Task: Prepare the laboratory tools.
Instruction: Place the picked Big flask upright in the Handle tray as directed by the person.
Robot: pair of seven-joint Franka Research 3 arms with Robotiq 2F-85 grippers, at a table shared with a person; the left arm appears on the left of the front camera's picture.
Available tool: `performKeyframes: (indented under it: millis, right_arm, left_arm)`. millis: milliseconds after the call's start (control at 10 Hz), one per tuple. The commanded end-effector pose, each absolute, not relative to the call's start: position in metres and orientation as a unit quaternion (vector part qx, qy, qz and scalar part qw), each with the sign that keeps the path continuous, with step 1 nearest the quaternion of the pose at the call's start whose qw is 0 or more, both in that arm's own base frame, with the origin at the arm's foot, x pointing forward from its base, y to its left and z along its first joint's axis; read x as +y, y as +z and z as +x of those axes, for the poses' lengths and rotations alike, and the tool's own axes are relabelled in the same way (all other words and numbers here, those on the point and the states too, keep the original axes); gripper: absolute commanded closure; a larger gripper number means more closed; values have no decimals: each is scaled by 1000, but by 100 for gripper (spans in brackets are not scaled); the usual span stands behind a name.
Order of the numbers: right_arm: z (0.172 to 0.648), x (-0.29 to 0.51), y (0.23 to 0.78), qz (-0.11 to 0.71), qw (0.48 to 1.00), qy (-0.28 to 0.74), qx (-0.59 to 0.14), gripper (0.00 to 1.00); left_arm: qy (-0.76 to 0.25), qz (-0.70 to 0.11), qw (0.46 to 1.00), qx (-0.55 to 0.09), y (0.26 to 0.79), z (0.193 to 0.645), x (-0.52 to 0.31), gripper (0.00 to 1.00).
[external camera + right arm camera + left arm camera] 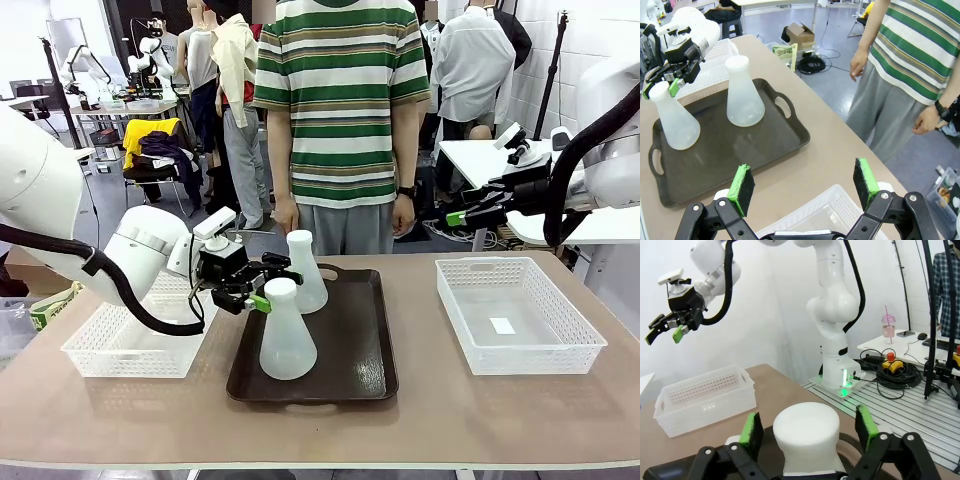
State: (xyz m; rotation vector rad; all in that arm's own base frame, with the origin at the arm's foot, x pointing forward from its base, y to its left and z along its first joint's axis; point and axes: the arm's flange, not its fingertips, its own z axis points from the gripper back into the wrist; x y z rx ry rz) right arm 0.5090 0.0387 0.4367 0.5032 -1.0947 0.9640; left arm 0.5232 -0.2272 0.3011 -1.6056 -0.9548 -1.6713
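- The left gripper (262, 285) sits at the neck of the near flask (286, 332), right at its top.
- Its two green pads (752, 429) stand apart, one on each side of the flask's white mouth, with a small gap on each side. They do not squeeze it.
- The near flask stands upright on the dark tray (365, 362), at the tray's front-left part.
- The far flask (305, 271) stands upright on the same tray, just behind the left gripper and a bit to its right. It is near the gripper's black fingers, but I cannot tell if they touch.
- A white basket (120, 350) lies on the tabletop (450, 420) just under and behind the left arm, beside the tray.
- The right gripper (458, 217) hangs up in the air, well away from both flasks, with its green pads (741, 187) wide apart and nothing between them.
- Below the right gripper lies another white basket (520, 355), well apart from the tray.
- A person in a striped shirt stands at the far side of the tabletop, behind the tray. One hand (287, 215) and the other hand (403, 214) hang down at the sides, not touching anything.
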Motion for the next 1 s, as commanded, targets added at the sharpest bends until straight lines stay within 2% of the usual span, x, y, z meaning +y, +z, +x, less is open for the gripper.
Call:
performKeyframes:
  millis: [0,500,900]
  right_arm:
    - [508,39,438,228,722,434,-488,0]
    - [508,39,438,228,722,434,-488,0]
    - [508,39,438,228,722,434,-488,0]
  left_arm:
    - [-635,-614,332,-331,310,525,-222,0]
    - [-627,-619,350,-318,320,525,-210,0]
    - [-627,-616,343,-332,310,526,-220,0]
